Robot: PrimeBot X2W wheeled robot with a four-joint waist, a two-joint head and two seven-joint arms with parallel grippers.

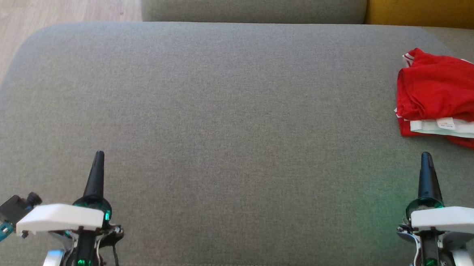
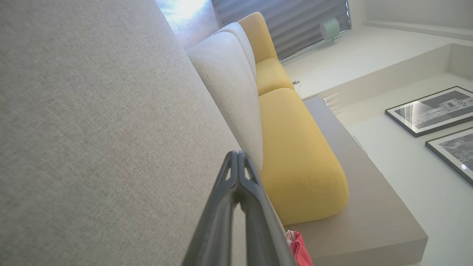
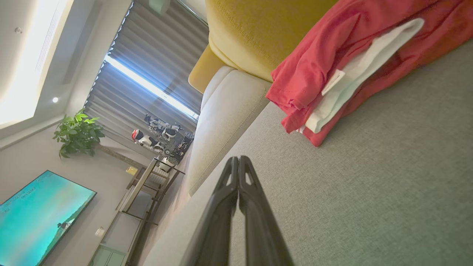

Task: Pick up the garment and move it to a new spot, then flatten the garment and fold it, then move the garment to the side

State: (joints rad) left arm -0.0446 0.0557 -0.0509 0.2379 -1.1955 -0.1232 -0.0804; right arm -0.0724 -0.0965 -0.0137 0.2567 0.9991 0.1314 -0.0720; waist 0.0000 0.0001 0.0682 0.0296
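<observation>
My left gripper [image 1: 98,158] hovers low over the near left part of the grey sofa seat [image 1: 222,108], its two dark fingers pressed together into a single point with nothing between them. My right gripper [image 1: 426,159] hangs over the near right part of the seat, and its fingers are also closed tip to tip and empty. The two grippers are well apart, with a wide stretch of bare grey fabric between them. The garment [image 1: 442,89] is red and lies in a folded, slightly rumpled bundle on the far right of the seat, cut off by the right edge of the head view. A white band [image 1: 448,128] with a small label [image 1: 447,123] runs along the garment's near edge. The bundle lies ahead of my right gripper and a little to its right, near it but not touching it. In the right wrist view, the grey seat shows between my closed fingertips and the nearest red corner. Behind the seat stands a grey back cushion [image 1: 252,4], and a yellow cushion [image 1: 430,11] sits beside it on the right, just behind the garment. Pale wooden floor [image 1: 8,15] shows past the rounded far left corner of the seat.
</observation>
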